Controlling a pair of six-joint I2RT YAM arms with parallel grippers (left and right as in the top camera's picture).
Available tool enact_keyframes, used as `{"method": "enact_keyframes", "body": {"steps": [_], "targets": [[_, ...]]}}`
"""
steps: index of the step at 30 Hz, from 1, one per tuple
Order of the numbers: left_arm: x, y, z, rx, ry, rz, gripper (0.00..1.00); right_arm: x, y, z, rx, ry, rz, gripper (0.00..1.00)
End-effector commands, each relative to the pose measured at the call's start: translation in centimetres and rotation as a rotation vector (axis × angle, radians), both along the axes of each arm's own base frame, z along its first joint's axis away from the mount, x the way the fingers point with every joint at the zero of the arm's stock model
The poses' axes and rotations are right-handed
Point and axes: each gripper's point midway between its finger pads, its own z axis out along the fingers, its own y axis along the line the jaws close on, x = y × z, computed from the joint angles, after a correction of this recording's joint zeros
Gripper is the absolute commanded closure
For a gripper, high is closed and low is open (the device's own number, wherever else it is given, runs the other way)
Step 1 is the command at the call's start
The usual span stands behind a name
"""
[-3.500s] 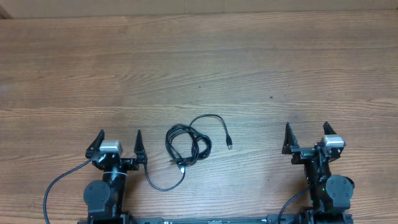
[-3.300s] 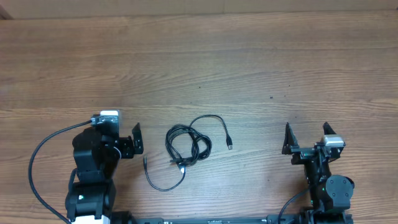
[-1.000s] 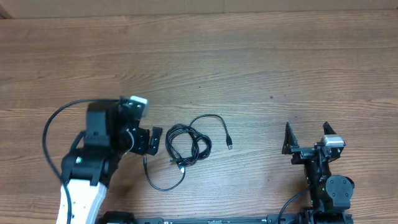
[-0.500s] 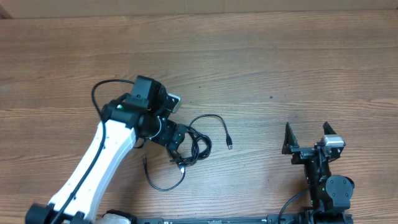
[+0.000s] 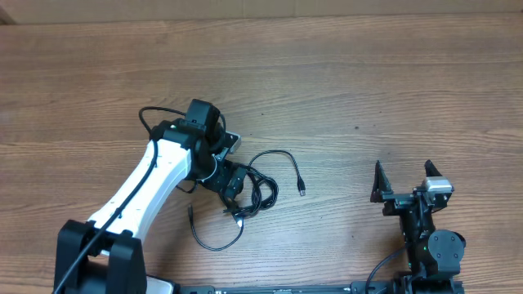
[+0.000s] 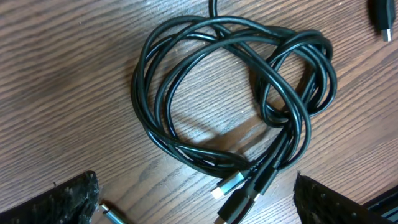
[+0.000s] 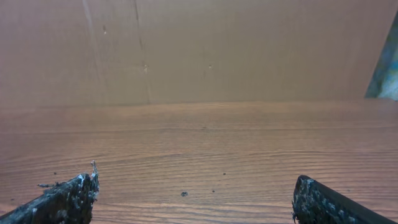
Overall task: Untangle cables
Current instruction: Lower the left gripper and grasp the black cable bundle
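The cables (image 5: 255,189) are thin black cords lying in a looped, knotted coil on the wooden table, slightly left of centre. One plug end (image 5: 302,189) lies out to the right, and a loose tail (image 5: 214,242) curves toward the front. My left gripper (image 5: 233,184) hovers open over the coil's left side. In the left wrist view the coil (image 6: 148,124) fills the frame. A silver-tipped plug (image 6: 229,185) and a black plug (image 6: 239,208) lie between the spread fingers of the left gripper (image 6: 196,199), and nothing is held. My right gripper (image 5: 402,175) is parked open at the front right, and in its own view the right gripper (image 7: 194,186) is over bare wood.
The left arm's thicker black wire (image 5: 155,114) arcs behind its wrist. Another small metal plug tip (image 6: 109,213) lies by the left finger. A brown cardboard wall (image 7: 199,50) stands along the table's far edge.
The left arm has swung from its parked spot at the front left, forward and to the right, until its open gripper is over the coil. The cables and the right arm have not moved.
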Motion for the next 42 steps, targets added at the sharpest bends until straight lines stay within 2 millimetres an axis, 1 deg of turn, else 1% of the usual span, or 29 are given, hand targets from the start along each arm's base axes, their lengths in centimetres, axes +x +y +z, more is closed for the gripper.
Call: {"method": "enact_keyframes", "body": {"steps": [1,6,8,18,28,30,32,33,34,35,37,39,42], "targets": [[0.6,-0.5,0.3,-0.015,-0.005,0.016,0.00,0.0,0.0,-0.2,0.003,-0.004,-0.001,0.00],[0.7,-0.3,-0.1,-0.001,-0.002,0.017,0.00,0.0,0.0,-0.2,0.003,-0.004,-0.001,0.00],[0.9,0.0,-0.9,0.025,0.006,0.019,0.00,0.0,0.0,-0.2,0.003,-0.004,-0.001,0.00],[2.2,-0.4,-4.0,0.032,0.029,0.018,0.00,0.0,0.0,-0.2,0.002,-0.004,-0.001,0.00],[1.6,-0.2,-7.3,0.063,0.115,0.017,0.00,0.0,0.0,-0.2,0.003,-0.004,-0.001,0.00],[1.6,-0.2,-7.5,0.065,0.122,0.017,0.01,0.0,0.0,-0.2,0.003,-0.004,-0.001,0.00],[1.6,-0.2,-7.5,0.065,0.123,0.016,0.05,0.0,0.0,-0.2,0.003,-0.004,-0.001,0.00],[1.5,-0.2,-7.5,0.065,0.124,0.016,0.13,0.0,0.0,-0.2,0.003,-0.004,-0.001,0.00],[1.4,-0.2,-7.5,0.066,0.127,0.016,0.23,0.0,0.0,-0.2,0.003,-0.004,0.000,0.00],[1.3,-0.1,-7.5,0.068,0.132,0.017,0.54,0.0,0.0,-0.2,0.003,-0.004,-0.001,0.00],[1.2,-0.1,-7.5,0.070,0.138,0.017,0.77,0.0,0.0,-0.2,0.003,-0.004,-0.001,0.00],[1.1,0.0,-7.5,0.071,0.139,0.016,0.96,0.0,0.0,-0.2,0.003,-0.004,-0.001,0.00],[1.2,0.9,-7.6,0.124,0.132,0.015,0.96,0.0,0.0,-0.2,0.003,-0.004,-0.001,0.00]]}}
